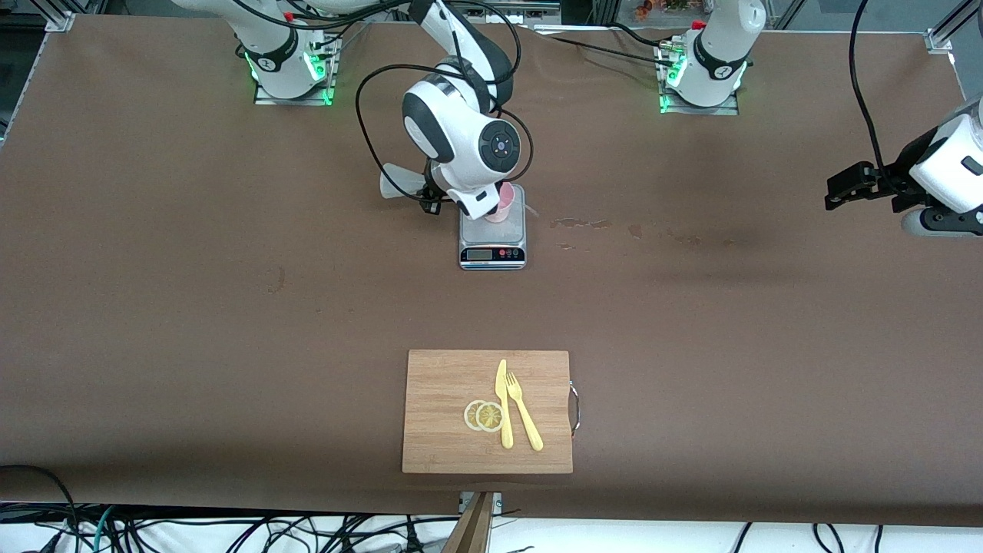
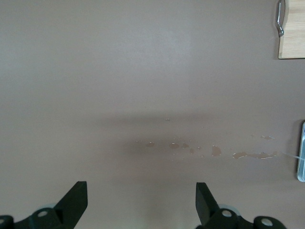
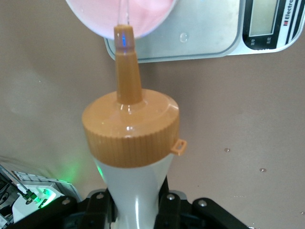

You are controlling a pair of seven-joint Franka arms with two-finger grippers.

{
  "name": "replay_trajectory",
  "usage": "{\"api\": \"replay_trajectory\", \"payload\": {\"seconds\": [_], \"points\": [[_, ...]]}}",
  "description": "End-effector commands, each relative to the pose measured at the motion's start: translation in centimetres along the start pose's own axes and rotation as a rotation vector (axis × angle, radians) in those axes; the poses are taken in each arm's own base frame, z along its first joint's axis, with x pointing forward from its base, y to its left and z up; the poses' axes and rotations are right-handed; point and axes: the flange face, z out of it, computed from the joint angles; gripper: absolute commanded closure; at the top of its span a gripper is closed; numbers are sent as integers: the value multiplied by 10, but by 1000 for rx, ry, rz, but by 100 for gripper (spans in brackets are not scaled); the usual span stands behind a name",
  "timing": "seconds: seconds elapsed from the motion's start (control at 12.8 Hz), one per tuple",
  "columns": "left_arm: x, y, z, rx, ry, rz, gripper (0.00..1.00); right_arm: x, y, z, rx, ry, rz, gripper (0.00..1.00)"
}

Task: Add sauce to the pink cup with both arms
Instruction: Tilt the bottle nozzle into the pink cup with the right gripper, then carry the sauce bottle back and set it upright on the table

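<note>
Translucent soft sauce (image 3: 136, 191), pinched mid-body in our right gripper (image 3: 136, 210), tips over the pink cup (image 3: 119, 16) on the scale (image 1: 492, 244); left gripper (image 2: 140, 200) waits, agape, empty.

brown table (image 1: 192, 307), scale (image 1: 492, 244), cutting board (image 1: 445, 415), apparently spills (image 1: 581, 223)

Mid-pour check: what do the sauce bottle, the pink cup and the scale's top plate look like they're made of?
The sauce bottle, shut in the right gripper: likely soft translucent whitish plastic, pinched at the grip; its ridged orange-yellow cap looks like glossy moulded plastic.
The pink cup: probably thin, smooth pale plastic, slightly see-through.
The scale: top plate looks like brushed metal, showing a dull grey sheen; a metallic finish is possible.
</note>
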Motion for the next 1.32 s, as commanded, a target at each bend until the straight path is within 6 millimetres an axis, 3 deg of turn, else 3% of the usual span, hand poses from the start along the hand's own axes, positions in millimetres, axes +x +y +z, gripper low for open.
{"api": "replay_trajectory", "payload": {"seconds": [0.0, 0.39, 0.62, 0.78, 0.93, 1.25], "points": [[-2, 1, -7, 1, -2, -6, 0, 2, -1, -7, -7, -23, 12, 71], [-2, 1, -7, 1, -2, -4, 0, -8, 8, -11, 1, -6, 16, 68], [-2, 1, -7, 1, -2, -6, 0, -45, 30, -31, 31, 70, 5, 68], [-2, 1, -7, 0, -2, -7, 0, -92, 55, -48, 63, 155, 15, 68], [-2, 2, -7, 0, -2, -6, 0, -156, 79, -63, 105, 257, 13, 68], [-2, 1, -7, 1, -2, -7, 0, -301, 143, -40, 196, 536, -21, 67]]}}
